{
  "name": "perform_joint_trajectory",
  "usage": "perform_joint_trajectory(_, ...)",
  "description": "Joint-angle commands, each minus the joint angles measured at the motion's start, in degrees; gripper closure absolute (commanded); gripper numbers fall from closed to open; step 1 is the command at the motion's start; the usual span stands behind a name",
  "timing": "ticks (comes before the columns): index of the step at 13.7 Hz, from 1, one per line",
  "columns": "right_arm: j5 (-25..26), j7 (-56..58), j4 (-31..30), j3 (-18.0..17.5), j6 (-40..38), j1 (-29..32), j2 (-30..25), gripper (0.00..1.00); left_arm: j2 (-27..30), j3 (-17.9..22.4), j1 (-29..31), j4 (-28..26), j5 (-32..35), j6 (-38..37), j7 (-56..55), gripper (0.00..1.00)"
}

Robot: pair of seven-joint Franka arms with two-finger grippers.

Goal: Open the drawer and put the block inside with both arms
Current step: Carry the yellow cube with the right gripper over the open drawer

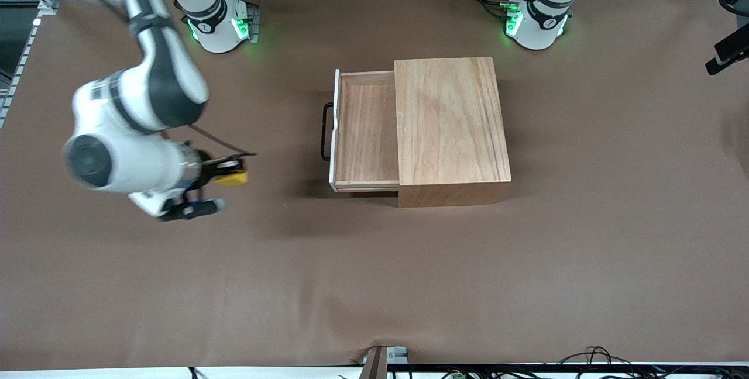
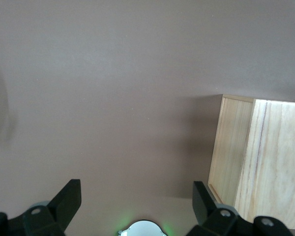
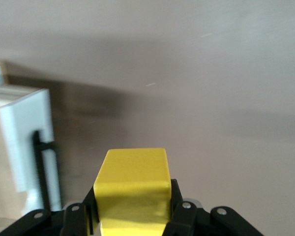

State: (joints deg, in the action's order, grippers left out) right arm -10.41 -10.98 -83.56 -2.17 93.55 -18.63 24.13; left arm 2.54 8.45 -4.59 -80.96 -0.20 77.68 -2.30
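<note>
The shallow light-wood drawer (image 1: pixel 366 130) with its black bar handle (image 1: pixel 326 131) already stands pulled out of the rectangular wooden box (image 1: pixel 449 127), so carrying is the step in hand. The right gripper (image 1: pixel 225 175) is clamped on the small bright yellow block (image 3: pixel 132 189) above the brown table (image 1: pixel 374 274) toward the right arm's end — next it likely must travel over the tray and release. The left gripper (image 2: pixel 137 209) waits, spread wide and empty, beside the box.

A: Where's the box (image 1: pixel 450 127)?
B: Mid-worktop (image 1: pixel 374 285). Its drawer (image 1: pixel 366 127) juts out at nine o'clock, toward the right arm's end, with the handle (image 1: pixel 326 131) outermost.
A: The block (image 1: pixel 232 178)?
B: In the right pincer (image 1: pixel 229 172), over the worktop at the handle's eight o'clock. The left pincer (image 2: pixel 137 201) hangs over the worktop beside the box.
</note>
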Motion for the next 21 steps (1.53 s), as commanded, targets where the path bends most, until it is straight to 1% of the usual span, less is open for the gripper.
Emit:
perform_joint_trajectory(1,-0.23,-9.11,-0.37,0.68,2.49,-8.41,-0.67,1.00,1.32,-1.15,0.28,-1.21,-0.24,0.46,-0.51,0.00)
perform_joint_trajectory(3,-0.32,-14.40,-0.46,0.68,7.50,-13.16,0.38,1.00,1.15,-1.77,0.46,-1.39,-0.68,0.46,-0.51,0.00)
perform_joint_trajectory(4,-0.14,-16.42,-0.46,0.77,8.74,-15.62,1.17,1.00,0.97,-3.60,1.33,-1.56,-0.68,0.46,-0.51,0.00)
perform_joint_trajectory(5,0.03,-18.53,-0.46,0.77,9.71,-17.39,2.31,1.00,0.97,-7.10,4.47,-1.91,-0.68,0.46,-0.51,0.00)
perform_joint_trajectory(6,-0.23,-20.03,-0.55,0.77,10.68,-18.10,3.19,1.00,1.15,-9.31,6.07,-2.70,-0.68,0.46,-0.51,0.00)
perform_joint_trajectory(8,-0.32,-22.41,-0.46,0.77,11.74,-19.68,4.51,1.00,1.67,-10.99,7.66,-4.19,-0.77,0.46,-0.51,0.00)
perform_joint_trajectory(9,-0.14,-22.77,-0.46,0.77,11.83,-19.86,5.21,1.00,1.68,-12.57,8.54,-4.73,-0.77,0.63,-0.69,0.00)
perform_joint_trajectory(11,-0.05,-23.12,-0.46,0.77,13.84,-21.44,6.10,1.00,2.20,-16.26,10.38,-6.13,-0.77,2.38,-3.83,0.00)
perform_joint_trajectory(12,-0.14,-24.86,-0.46,0.77,14.81,-21.88,6.19,1.00,2.99,-16.71,10.74,-7.09,-0.77,3.70,-4.46,0.00)
perform_joint_trajectory(14,-0.23,-28.21,-0.37,0.77,14.90,-21.97,7.06,1.00,3.17,-16.72,10.74,-7.72,-0.77,4.06,-4.55,0.00)
perform_joint_trajectory(17,-0.32,-28.39,-0.37,0.68,15.96,-22.41,7.24,1.00,3.87,-18.47,11.01,-8.51,-0.77,4.23,-6.75,0.00)
perform_joint_trajectory(18,0.03,-28.39,-0.37,0.77,16.05,-23.11,7.24,0.95,3.96,-18.39,11.01,-8.51,-0.77,4.32,-6.93,0.00)
perform_joint_trajectory(19,0.56,-28.31,-0.37,0.85,17.09,-23.81,7.24,0.45,3.96,-18.56,10.92,-8.60,-0.60,4.32,-7.88,0.00)
perform_joint_trajectory(20,0.82,-28.31,-0.46,0.94,19.45,-24.17,7.16,0.00,3.96,-18.74,10.92,-8.68,-0.51,4.32,-9.20,0.00)
perform_joint_trajectory(21,1.00,-28.22,-0.46,0.94,20.26,-24.35,7.16,0.00,3.96,-18.74,10.74,-8.69,-0.42,4.41,-9.30,0.00)
